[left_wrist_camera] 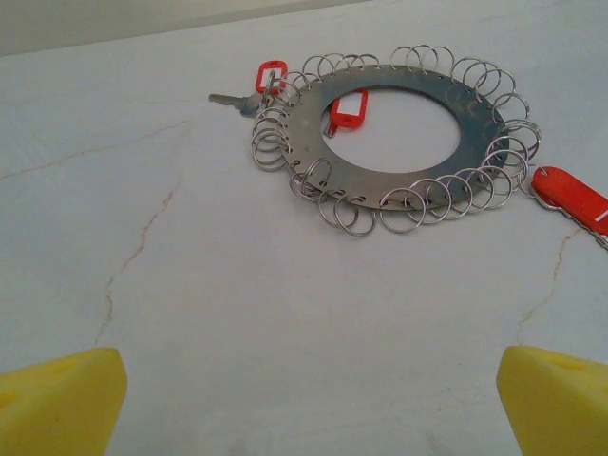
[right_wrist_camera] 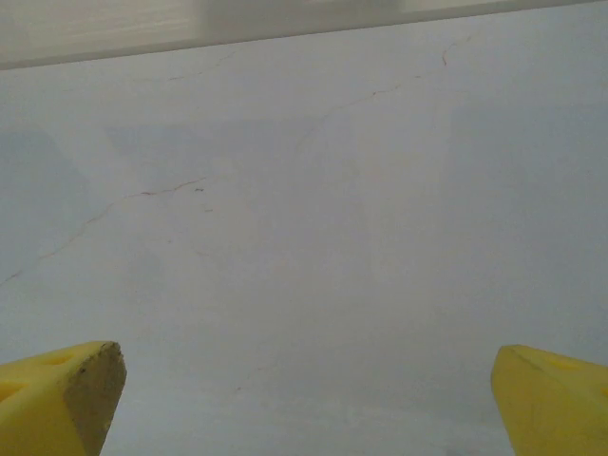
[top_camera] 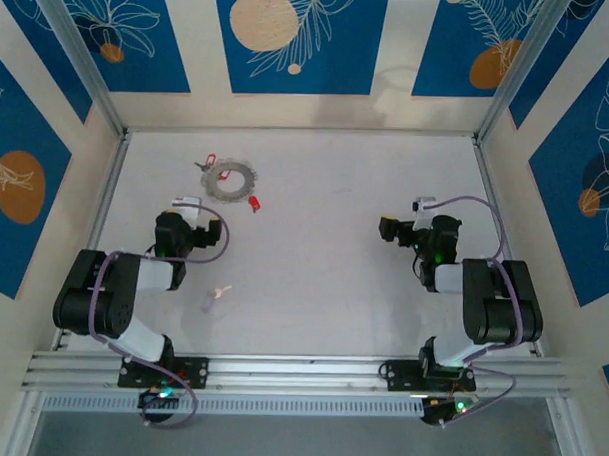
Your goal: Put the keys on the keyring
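**Left hand** point(top_camera: 189, 206): the fingers are spread wide with nothing between them. In the left wrist view the yellow fingertips point(left_wrist_camera: 59, 401) sit at the two near corners, over bare counter point(top_camera: 336, 189).

**Keyring** point(top_camera: 215, 184): it lies flat on the counter at far left, just beyond the left hand and slightly to its right, apart from the fingers. It is a flat silvery-grey disc with a wide round hole. Many small wire loops point(left_wrist_camera: 350, 220) are threaded round its outer edge, giving a jagged outline.

**Far-left red key** point(left_wrist_camera: 271, 76): the red head touches the loops at the far-left rim. The metal blade points left, with its long axis running roughly left to right.

**Centre red key** point(left_wrist_camera: 349, 108): it lies inside the hole, towards the left side, tilted.

**Right red key** point(left_wrist_camera: 570, 195): it lies at the near-right rim, just beside the loops. Its long axis runs far-left to near-right.

**Whitish-pink key** point(top_camera: 217, 296): it lies alone on the counter, nearer than the left hand and to its right, well apart from the keyring. Its long axis runs near-left to far-right.

**Right hand** point(top_camera: 389, 229): the fingers are spread and hold nothing. It is on the right side of the counter, well apart from the keyring and every key.
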You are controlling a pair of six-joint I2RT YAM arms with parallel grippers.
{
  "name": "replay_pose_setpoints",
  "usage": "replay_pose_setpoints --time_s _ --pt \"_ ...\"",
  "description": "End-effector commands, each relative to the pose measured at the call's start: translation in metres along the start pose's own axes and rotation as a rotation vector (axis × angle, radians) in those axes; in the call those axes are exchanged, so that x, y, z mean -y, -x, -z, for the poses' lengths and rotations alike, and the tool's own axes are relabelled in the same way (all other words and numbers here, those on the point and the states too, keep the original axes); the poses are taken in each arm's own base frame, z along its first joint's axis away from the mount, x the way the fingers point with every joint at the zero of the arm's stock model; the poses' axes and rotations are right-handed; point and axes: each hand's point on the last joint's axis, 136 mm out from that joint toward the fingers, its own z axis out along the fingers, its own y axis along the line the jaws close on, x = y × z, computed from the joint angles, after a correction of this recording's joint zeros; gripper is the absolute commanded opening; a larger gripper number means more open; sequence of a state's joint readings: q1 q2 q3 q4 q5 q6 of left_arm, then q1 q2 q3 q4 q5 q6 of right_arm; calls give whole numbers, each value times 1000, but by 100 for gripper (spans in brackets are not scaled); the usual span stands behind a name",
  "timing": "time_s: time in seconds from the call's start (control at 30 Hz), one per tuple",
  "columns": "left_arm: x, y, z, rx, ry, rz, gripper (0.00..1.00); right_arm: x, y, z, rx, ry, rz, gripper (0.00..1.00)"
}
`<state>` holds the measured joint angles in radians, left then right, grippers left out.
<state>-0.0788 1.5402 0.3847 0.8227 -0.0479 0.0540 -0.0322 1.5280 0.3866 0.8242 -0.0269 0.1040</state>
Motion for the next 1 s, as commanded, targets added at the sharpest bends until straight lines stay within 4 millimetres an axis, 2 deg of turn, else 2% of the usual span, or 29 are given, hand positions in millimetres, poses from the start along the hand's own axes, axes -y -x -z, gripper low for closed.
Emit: replay_pose_setpoints --time_s 0.0,0.63,0.73,0.9,0.97 --pt "-2 12 -2 30 -11 9 100 -3 12 -2 29 7 23 99" --pt "-2 12 -2 29 -11 8 100 -4 12 -2 31 3 29 99" --pt "-2 12 -2 29 -11 9 100 6 12 -1 38 -53 5 99" --pt "-2 11 -2 27 -11 8 100 12 13 0 49 -80 -10 99" --pt "-1 14 -1 31 -14 6 100 12 13 7 81 -79 -12 99"
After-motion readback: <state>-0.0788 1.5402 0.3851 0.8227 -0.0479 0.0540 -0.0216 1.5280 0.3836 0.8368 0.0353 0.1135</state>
